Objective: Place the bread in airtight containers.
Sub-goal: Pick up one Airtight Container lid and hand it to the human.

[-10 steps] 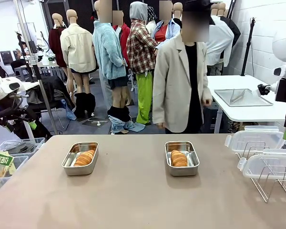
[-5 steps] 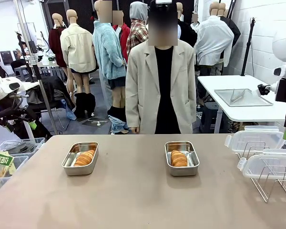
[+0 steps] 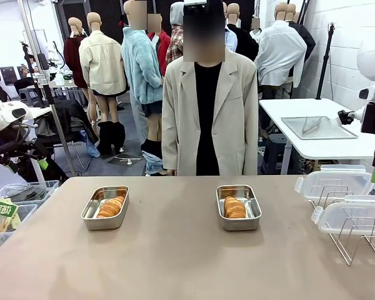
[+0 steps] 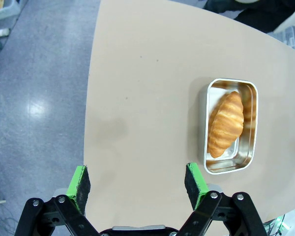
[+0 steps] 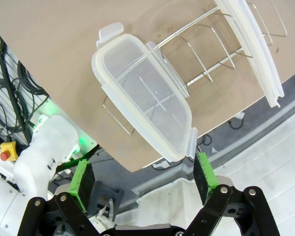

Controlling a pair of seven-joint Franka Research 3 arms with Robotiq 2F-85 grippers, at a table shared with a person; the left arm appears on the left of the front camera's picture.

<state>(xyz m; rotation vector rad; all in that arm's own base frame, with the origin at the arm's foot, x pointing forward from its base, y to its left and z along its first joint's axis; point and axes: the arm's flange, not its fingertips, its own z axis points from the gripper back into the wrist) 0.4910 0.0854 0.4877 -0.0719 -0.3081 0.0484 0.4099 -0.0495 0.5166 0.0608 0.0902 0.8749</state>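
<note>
Since the earlier frames the person has stepped from right of centre to the middle of the front view and now stands square behind the far edge of the table. Both tins and both rolls lie just where they did.

Each roll is already in a tin. The left-hand roll is in the left-hand tin, left of centre, and the right-hand roll is in the right-hand tin, right of centre. Both tins are uncovered, so we judge that the lids are what remains, and that is where trouble may come.

The clear lid leans on a wire rack in the middle of the right wrist view, with a second lid at upper right. A thin, slick lid can slip between the pads, or a careless approach can tip the rack and spill both lids. Pressed down unevenly, a lid may fail to snap, shove the light tin across the smooth table, or pinch a roll that lies slantwise.

The right gripper stands with its fingers spread wide, holds nothing, and is clear of the lid. The left gripper looks down at a slight tilt from well above the table, equally wide and empty. We see the left-hand tin and its roll at the right of that frame, off to one side of the fingers.
</note>
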